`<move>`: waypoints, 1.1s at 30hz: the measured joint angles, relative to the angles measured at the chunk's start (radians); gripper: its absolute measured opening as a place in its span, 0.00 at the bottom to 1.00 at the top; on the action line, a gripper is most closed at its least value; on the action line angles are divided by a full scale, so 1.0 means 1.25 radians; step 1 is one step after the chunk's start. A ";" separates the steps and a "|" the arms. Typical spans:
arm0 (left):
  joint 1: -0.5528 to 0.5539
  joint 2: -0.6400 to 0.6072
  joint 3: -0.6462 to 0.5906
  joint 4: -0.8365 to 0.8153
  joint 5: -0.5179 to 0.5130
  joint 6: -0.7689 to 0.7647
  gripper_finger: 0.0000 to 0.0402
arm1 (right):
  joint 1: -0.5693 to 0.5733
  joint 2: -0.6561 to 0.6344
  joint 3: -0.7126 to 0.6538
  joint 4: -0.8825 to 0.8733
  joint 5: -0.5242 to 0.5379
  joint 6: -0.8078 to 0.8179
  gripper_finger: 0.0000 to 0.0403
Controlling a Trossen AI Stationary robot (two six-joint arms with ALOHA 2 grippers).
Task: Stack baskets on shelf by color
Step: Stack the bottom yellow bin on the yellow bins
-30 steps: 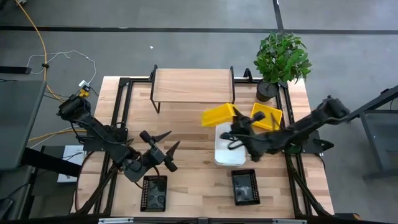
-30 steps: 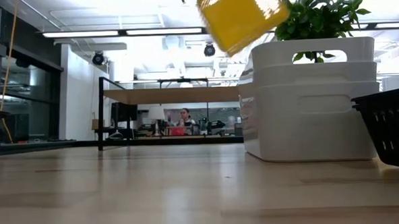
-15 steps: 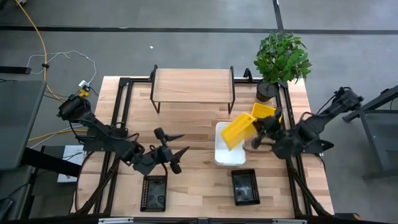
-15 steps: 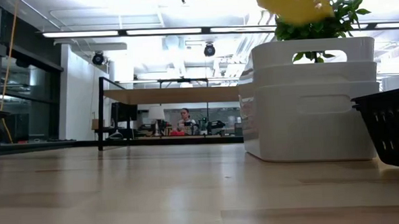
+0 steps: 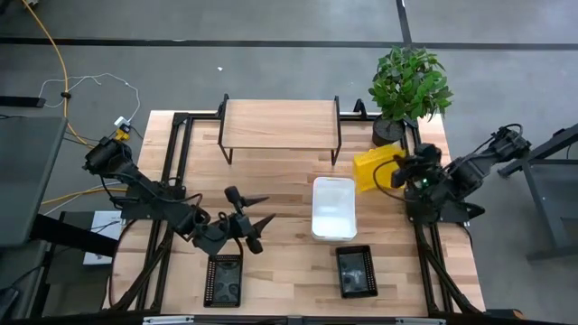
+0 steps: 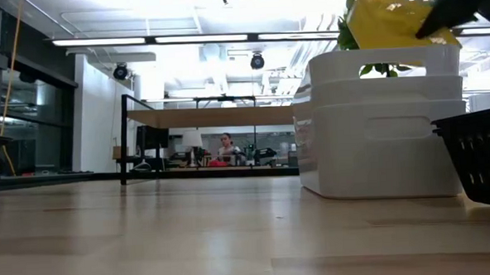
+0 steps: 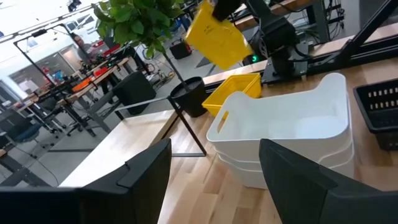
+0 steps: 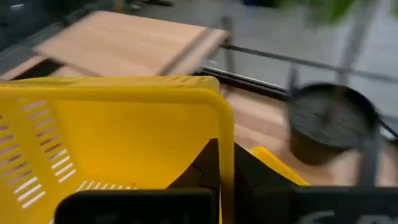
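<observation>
**Yellow basket swings back toward the plant**

Over the table's right side, the right gripper [image 5: 404, 171], jaws clamped on the rim of a yellow basket [image 5: 374, 168], has carried it away from above the white baskets [image 5: 333, 208] toward the potted plant [image 5: 408, 83]. Another yellow basket [image 7: 233, 90] lies beneath. Empty, the shelf [image 5: 280, 125] suggests no stacking on it has begun. At front left, the left gripper [image 5: 246, 215] hangs partly open.

Both arms are dark, nearly black, built of slim jointed links with thicker rounded housings at the joints. The left gripper [image 5: 246, 220] ends in two long, tapering matte-black fingers [image 7: 297, 180] with broad flat inner faces. The right gripper [image 5: 404, 171] is a bulkier black block; a thin black cable loops over that arm's wrist.
</observation>
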 joint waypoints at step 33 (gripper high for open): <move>-0.002 -0.008 -0.001 0.003 0.011 0.071 0.57 | -0.460 0.055 -0.107 0.007 -0.259 0.034 0.00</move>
